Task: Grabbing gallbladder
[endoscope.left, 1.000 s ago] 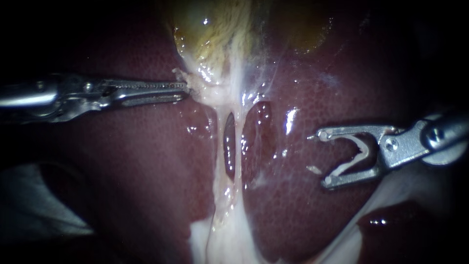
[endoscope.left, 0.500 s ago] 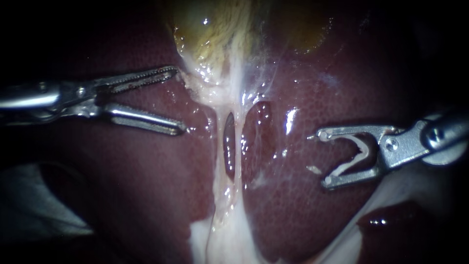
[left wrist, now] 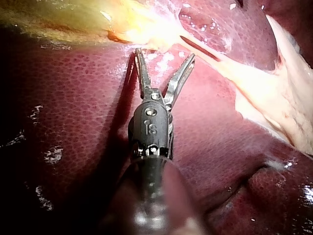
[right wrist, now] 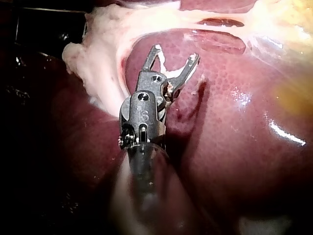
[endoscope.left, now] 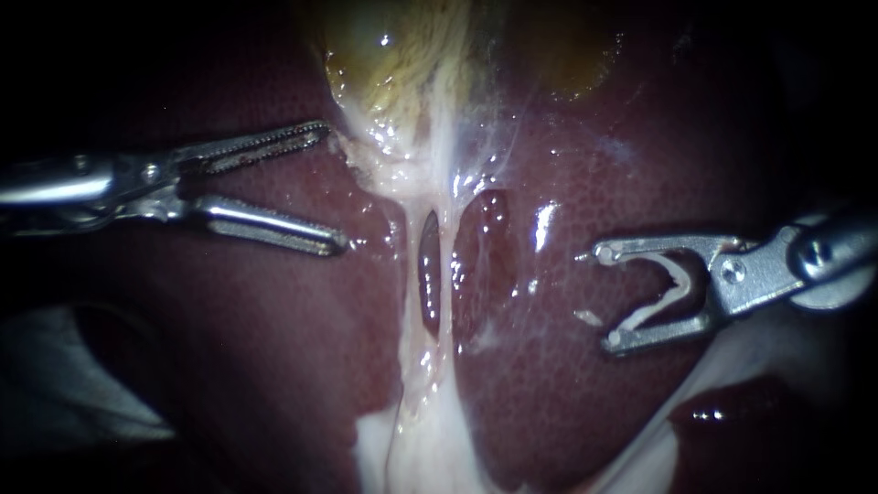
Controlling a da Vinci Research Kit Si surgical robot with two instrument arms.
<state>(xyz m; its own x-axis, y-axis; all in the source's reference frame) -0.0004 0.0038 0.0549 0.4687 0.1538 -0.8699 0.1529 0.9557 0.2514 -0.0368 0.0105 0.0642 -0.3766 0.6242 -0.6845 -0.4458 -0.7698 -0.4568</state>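
The yellow-green gallbladder [endoscope.left: 402, 55] lies at the top of the endoscope view, and its pale neck tissue [endoscope.left: 402, 169] narrows into white strands running down over the dark red liver [endoscope.left: 567, 384]. My left instrument [endoscope.left: 334, 187] comes in from the left with its toothed jaws open, the upper tip close to the edge of the neck tissue and the lower tip over the liver. In the left wrist view the same open jaws [left wrist: 164, 58] stand just short of the pale tissue [left wrist: 156, 36]. My right instrument [endoscope.left: 604, 297] holds its jaws open over the liver, with a white clip between them.
A dark slit-like window [endoscope.left: 430, 274] shows between the white strands [endoscope.left: 416, 430] below the neck. Whitish fatty tissue [endoscope.left: 759, 357] lies under my right instrument's shaft. In the right wrist view, pale tissue [right wrist: 102, 44] curves beside the open jaws [right wrist: 173, 54].
My left instrument's jaws, together at the neck tissue's edge one second ago, have opened wide and let go; little has changed in the last half second. The right instrument has not moved.
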